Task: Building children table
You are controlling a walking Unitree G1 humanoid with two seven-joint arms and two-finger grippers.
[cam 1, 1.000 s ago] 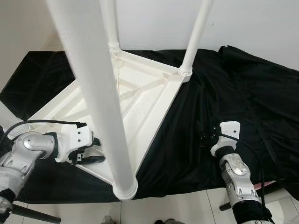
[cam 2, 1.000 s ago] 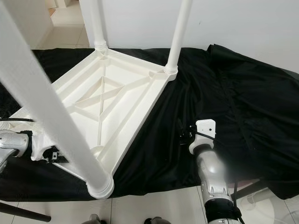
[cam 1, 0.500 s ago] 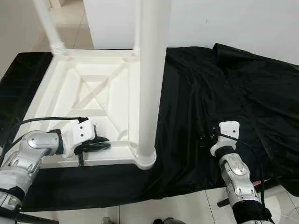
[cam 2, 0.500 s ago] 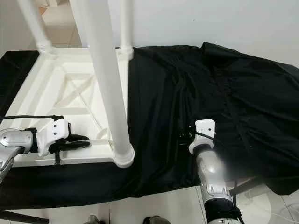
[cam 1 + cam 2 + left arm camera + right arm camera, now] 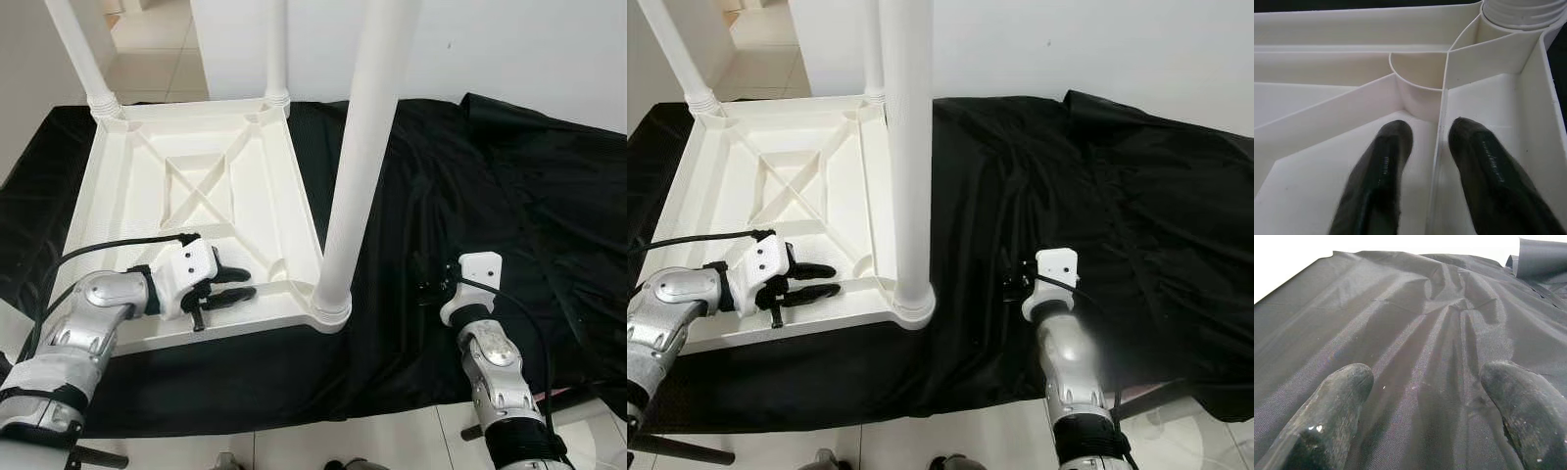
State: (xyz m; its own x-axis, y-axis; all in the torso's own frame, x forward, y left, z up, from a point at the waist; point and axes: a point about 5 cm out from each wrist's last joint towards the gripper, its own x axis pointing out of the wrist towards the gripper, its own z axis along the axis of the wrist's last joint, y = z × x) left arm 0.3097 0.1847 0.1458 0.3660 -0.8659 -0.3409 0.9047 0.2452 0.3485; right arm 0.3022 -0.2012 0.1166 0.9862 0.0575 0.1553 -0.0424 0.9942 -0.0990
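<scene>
Left claw [image 5: 233, 286] sits inside the near edge of the upturned white children's table [image 5: 196, 211], fingers [image 5: 1383, 161] a little apart and straddling a thin upright rib [image 5: 1439, 147] of the underside moulding, one finger in each compartment; whether the pads actually press the rib cannot be told. Just ahead of the fingertips in the left wrist view: a curved rib wall, then the ribbed collar of the near right leg socket [image 5: 1520, 12]. The children's table lies top-down on a black cloth [image 5: 470, 176], its cross-braced underside facing up. Near right leg [image 5: 358, 157] stands upright in its corner socket, just beside the left claw on the robot's right. Far left leg [image 5: 80, 54] and far right leg [image 5: 275, 49] also stand upright in their corner sockets. A black cable [image 5: 108, 247] loops from the left wrist over the table's underside. Right claw [image 5: 431, 284] is well apart from the children's table, low over the bare black cloth, fingers [image 5: 1332, 416] spread wide with nothing between them except wrinkled fabric. The cloth covers a work table from the wall toward the robot; pale floor tiles [image 5: 343, 441] show along its near edge.
</scene>
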